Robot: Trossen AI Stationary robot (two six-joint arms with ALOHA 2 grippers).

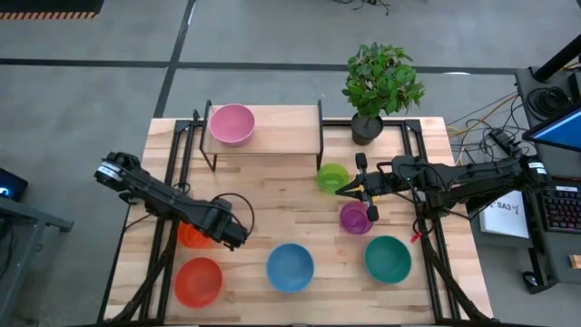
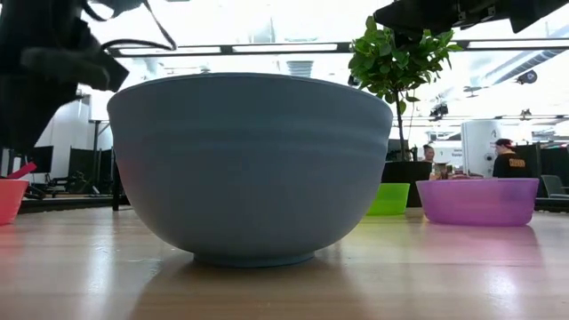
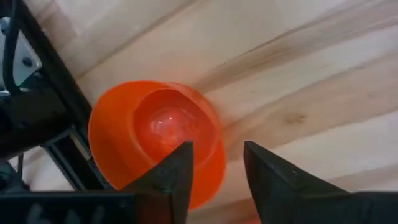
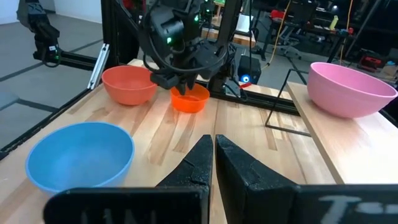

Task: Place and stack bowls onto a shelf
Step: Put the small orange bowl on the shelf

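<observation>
Small orange bowl (image 3: 155,149): rim below the left gripper's (image 3: 217,163) parted jaws.

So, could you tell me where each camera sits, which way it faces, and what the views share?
High view: overhead, straight down on the shelf, bowls, left gripper and right gripper.
Low view: at tabletop height, looking level past the blue bowl into the room; arms dark at the top.
Left wrist view: looking down past its open fingers above the small orange bowl rim.
Right wrist view: looking across the table past its shut fingers.
Shared: right wrist and high views both show the pink bowl.
</observation>
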